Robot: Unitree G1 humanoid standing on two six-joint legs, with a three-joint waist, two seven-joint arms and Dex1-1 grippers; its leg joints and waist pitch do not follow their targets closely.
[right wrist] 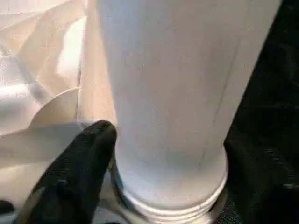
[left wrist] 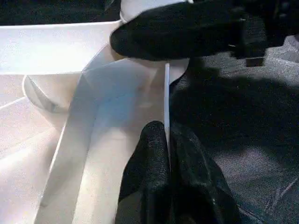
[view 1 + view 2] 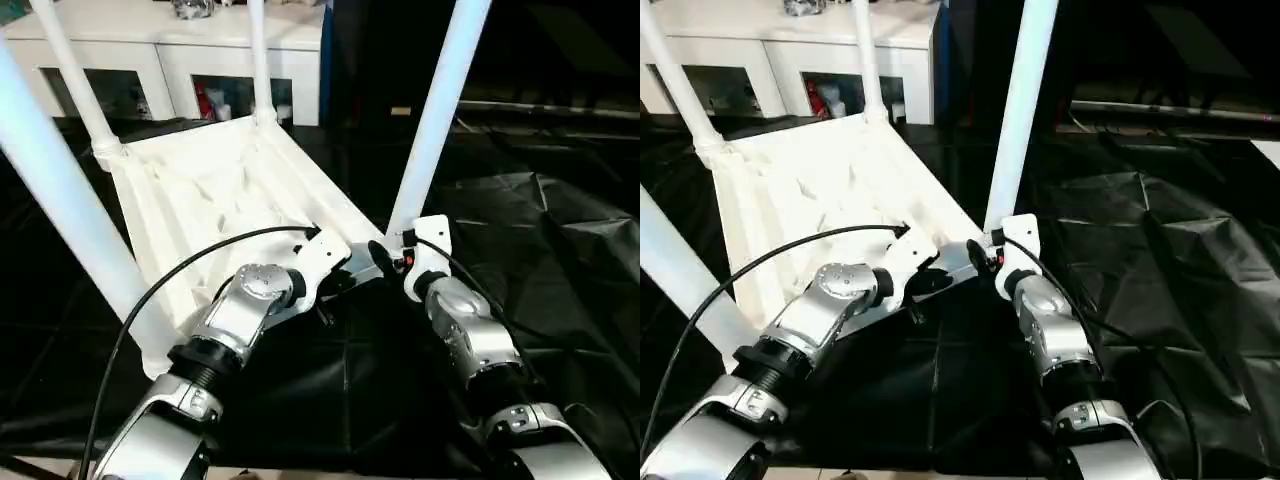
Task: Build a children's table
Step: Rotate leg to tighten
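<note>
- The children's table (image 3: 215,195) is seen turned upside down on the black cover (image 3: 560,260) of the work table, its ribbed underside facing up and all four white legs standing in the corner sockets.
- The table's near edge is pinched between the clenched fingers of the left gripper (image 2: 167,140) (a thin white rim is caught between the two black pads), just beside the near right corner socket.
- The leg (image 3: 432,125) in that corner socket is flanked at its base by the right gripper (image 3: 395,258); one black finger (image 1: 81,170) lies against the leg's threaded foot, though a firm grasp cannot be told.
- A white cabinet (image 3: 185,70) with glass doors is seen beyond the table's far edge.
</note>
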